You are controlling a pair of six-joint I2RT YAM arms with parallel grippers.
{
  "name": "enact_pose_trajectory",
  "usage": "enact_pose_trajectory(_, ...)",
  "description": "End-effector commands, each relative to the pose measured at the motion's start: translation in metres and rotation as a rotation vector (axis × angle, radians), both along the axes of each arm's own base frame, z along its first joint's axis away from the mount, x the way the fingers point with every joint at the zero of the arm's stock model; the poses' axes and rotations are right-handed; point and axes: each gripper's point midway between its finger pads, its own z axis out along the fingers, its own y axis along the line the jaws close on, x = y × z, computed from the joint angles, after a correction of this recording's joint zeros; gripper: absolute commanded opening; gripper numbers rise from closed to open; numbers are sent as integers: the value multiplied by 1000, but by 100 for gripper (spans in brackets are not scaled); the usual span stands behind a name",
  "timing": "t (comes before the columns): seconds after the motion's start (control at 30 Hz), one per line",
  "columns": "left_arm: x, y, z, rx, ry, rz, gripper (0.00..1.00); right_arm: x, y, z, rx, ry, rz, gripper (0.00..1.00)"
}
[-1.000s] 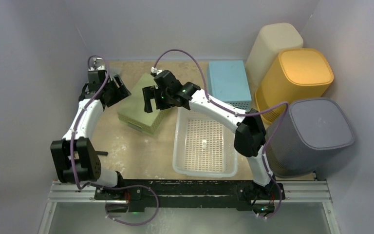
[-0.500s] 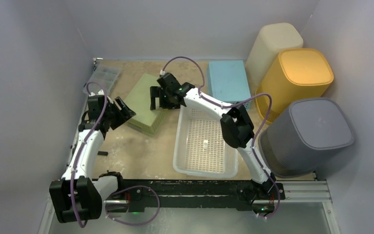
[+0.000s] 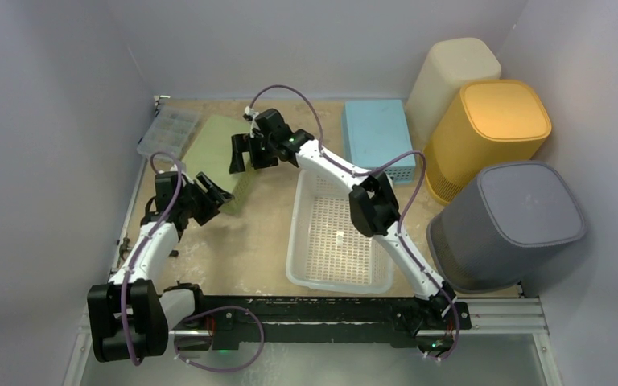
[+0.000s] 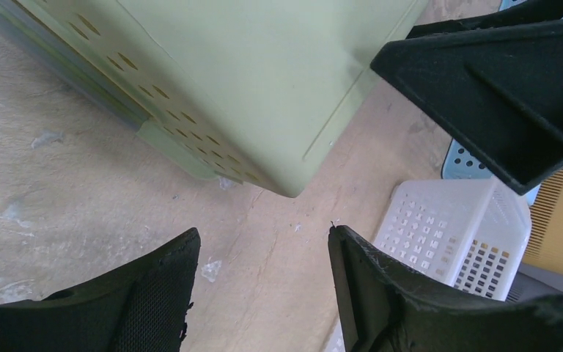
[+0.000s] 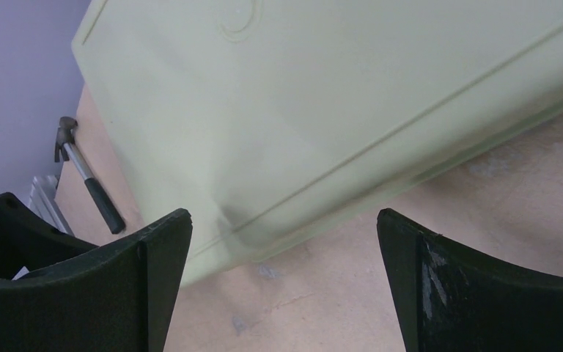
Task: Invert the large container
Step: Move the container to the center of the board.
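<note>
Green container [image 3: 213, 149] sits btwn L gripper [image 3: 212, 194] & R gripper [image 3: 241, 161], both spread apart.

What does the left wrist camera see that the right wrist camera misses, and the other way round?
Only the left wrist view shows the perforated side and corner of the green container, plus the white basket beyond it. Only the right wrist view shows a small hammer-like tool lying by the purple wall, and a round embossed mark on the container's flat face. Both show the same container on the sandy table, seen past open fingers: the left gripper and right gripper each hold nothing.
</note>
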Motion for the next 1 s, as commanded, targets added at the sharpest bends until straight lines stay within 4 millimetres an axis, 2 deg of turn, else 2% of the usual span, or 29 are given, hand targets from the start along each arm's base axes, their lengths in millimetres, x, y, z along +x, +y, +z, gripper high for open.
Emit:
enact_pose_trajectory(0.0,18,2,12,2,-91,4,63,19,-22,81,104,-103,-5,99)
enact_pose_trajectory(0.13,29,6,12,17,-115,11,63,3,-40,127,113,-155,8,99)
enact_pose_trajectory(0.23,45,3,17,-12,-155,1,61,-12,-64,161,110,-203,-34,99)
enact_pose_trajectory(0.33,62,2,23,-32,-193,7,61,-27,-94,182,101,-220,-124,99)
enact_pose_trajectory(0.47,84,0,31,-75,-218,7,61,-43,-144,192,58,-269,-275,99)
enact_pose_trajectory(0.57,99,-2,36,-105,-234,11,61,-64,-182,182,28,-235,-392,99)
enact_pose_trajectory(0.7,118,-8,35,-152,-237,13,61,-88,-240,151,-58,-180,-587,99)
enact_pose_trajectory(0.73,124,-12,37,-161,-242,6,61,-97,-251,153,-45,-177,-613,99)
enact_pose_trajectory(0.97,150,-31,32,-212,-245,0,60,-144,-311,118,-74,-80,-797,99)
